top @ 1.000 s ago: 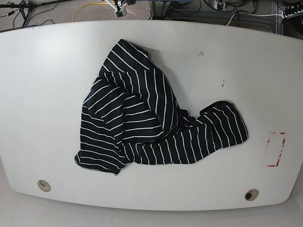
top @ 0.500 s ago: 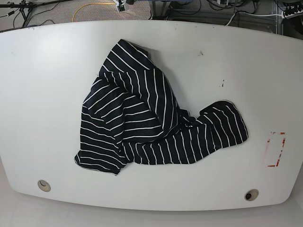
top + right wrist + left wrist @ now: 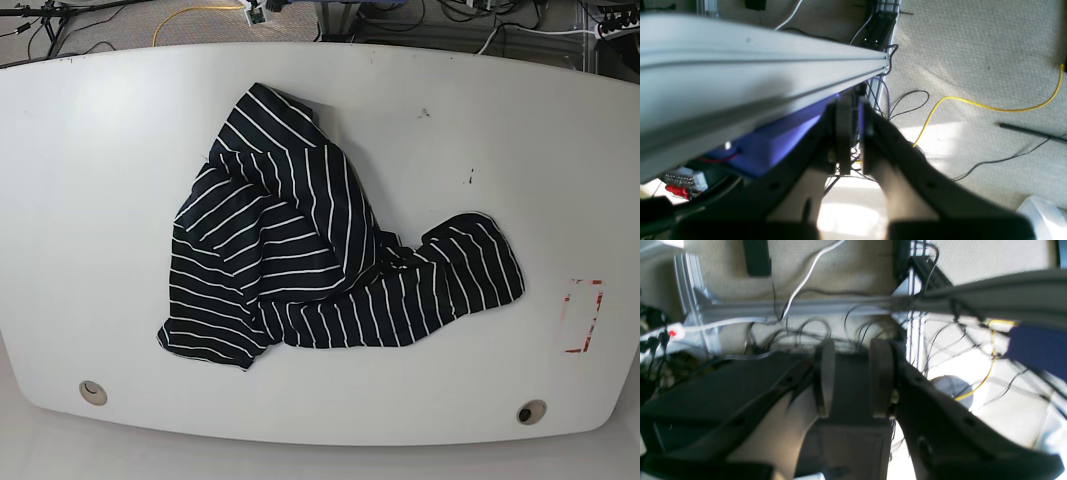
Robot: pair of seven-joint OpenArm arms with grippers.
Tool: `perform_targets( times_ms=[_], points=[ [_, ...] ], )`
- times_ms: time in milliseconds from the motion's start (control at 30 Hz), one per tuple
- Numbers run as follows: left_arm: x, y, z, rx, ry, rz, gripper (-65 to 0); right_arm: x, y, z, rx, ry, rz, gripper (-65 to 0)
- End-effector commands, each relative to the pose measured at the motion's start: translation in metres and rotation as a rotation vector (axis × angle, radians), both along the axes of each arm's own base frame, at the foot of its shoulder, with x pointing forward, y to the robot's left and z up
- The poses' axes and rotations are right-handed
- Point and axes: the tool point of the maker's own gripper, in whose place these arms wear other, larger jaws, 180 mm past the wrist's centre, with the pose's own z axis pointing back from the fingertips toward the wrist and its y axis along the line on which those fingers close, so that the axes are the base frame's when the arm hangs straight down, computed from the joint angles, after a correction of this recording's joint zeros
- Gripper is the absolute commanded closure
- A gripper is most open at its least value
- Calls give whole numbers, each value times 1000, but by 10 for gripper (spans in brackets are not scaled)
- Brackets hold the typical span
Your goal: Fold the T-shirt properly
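T-shirt (image 3: 320, 255) is lying crumpled on white table (image 3: 90, 180), unchanged since earlier. Left gripper (image 3: 851, 380) is gaping, empty; right gripper (image 3: 850, 136) is staying closed.

The left tool (image 3: 851, 378) holds its two dark fingers (image 3: 881, 376) partly apart with nothing between them. The right tool (image 3: 851, 140) has its fingers nearly together, also empty.
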Motion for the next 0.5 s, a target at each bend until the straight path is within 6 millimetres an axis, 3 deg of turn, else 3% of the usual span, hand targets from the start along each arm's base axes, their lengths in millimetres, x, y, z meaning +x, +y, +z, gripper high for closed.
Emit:
perform_targets(
  times_ms=[0,467],
  points=[
    [0,0,4,-2,-19,-8,-161,-6,1,4,3,-1,-7,-35],
    [-15,-4,10,-9,-3,-15,-159,-8,2,17,7,-20,-15,-35]
  ],
)
